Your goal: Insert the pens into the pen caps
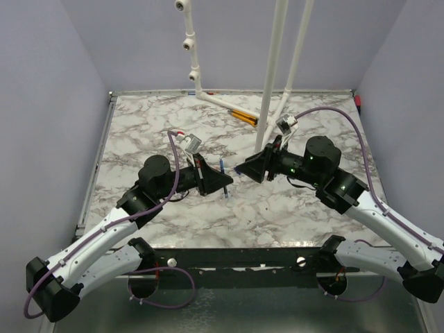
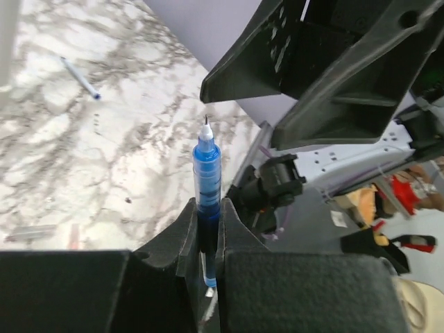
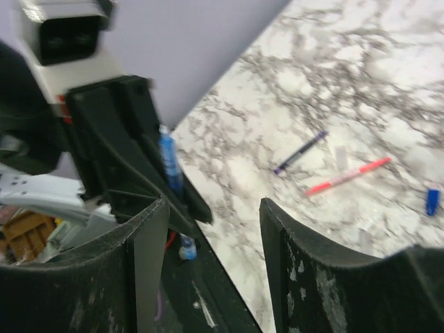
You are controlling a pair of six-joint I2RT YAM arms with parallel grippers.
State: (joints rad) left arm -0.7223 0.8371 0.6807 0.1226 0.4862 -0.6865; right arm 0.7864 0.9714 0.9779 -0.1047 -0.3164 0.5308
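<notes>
- Left end effector (image 2: 207,218) clamps the blue pen (image 2: 207,166), tip outward, above the desk (image 1: 291,208), midway between its side edges.
- Right end effector (image 3: 215,208) gapes wide, empty.
- Blue cap (image 3: 431,201) lies on the desk near the pink-red pen (image 3: 347,176).

Table (image 1: 291,208) patterned like white marble with grey veins, between pale lavender walls (image 1: 41,104). Arms (image 1: 104,239) white with black joints, trailing purple cables (image 1: 329,109). Left gripper (image 2: 207,220) and right gripper (image 3: 211,215) matte black. Blue pen (image 2: 207,173): clear barrel, bright blue inside. On the marble are a pink-red pen (image 3: 347,177), a dark pen (image 3: 300,151) that is either navy or black, and a blue cap (image 3: 431,201). Orange-and-black sticks (image 1: 243,116) beside a white pipe frame (image 1: 274,69).
</notes>
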